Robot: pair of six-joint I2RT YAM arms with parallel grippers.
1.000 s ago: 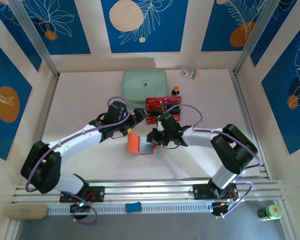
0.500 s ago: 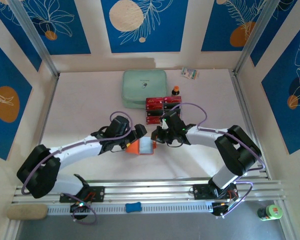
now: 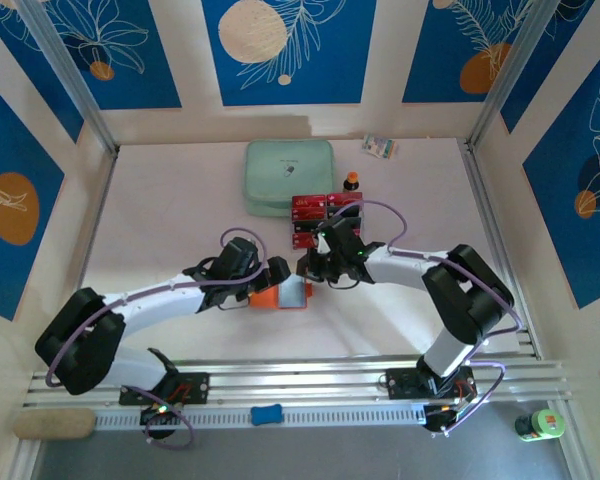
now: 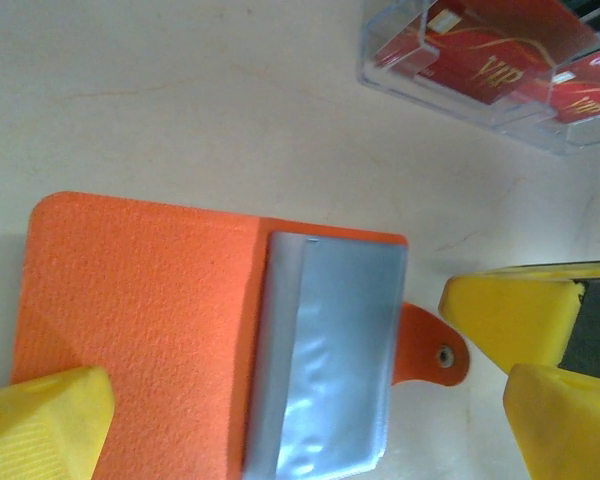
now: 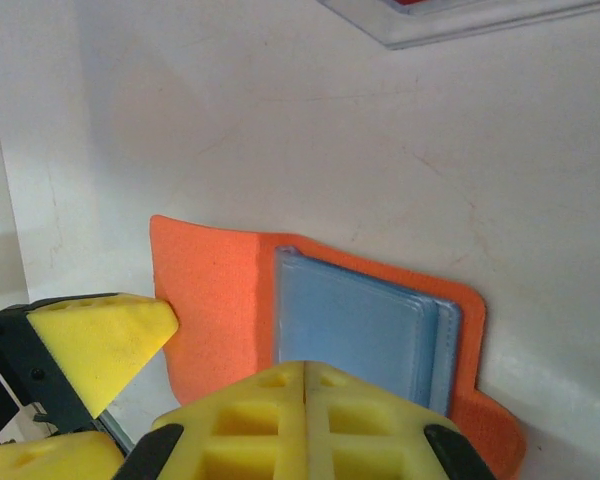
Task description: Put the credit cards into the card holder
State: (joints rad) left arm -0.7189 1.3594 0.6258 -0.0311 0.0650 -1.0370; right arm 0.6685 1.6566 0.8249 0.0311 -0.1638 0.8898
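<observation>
The orange card holder lies open on the table, its greyish pockets facing up and its snap tab pointing right. My left gripper hangs open over it, one finger past each side. My right gripper is shut on nothing, its tip just above the near edge of the pockets. From above, the holder sits between the left gripper and the right gripper. Red and black credit cards lie in a clear tray behind.
A mint-green pouch lies at the back, with a small orange-capped bottle and a packet to its right. The enclosure walls stand close on both sides. The rail runs along the near edge.
My left gripper has swung from beside the card tray down onto the holder. The holder's raised flap now lies lower. The right gripper has shifted slightly towards the back.
</observation>
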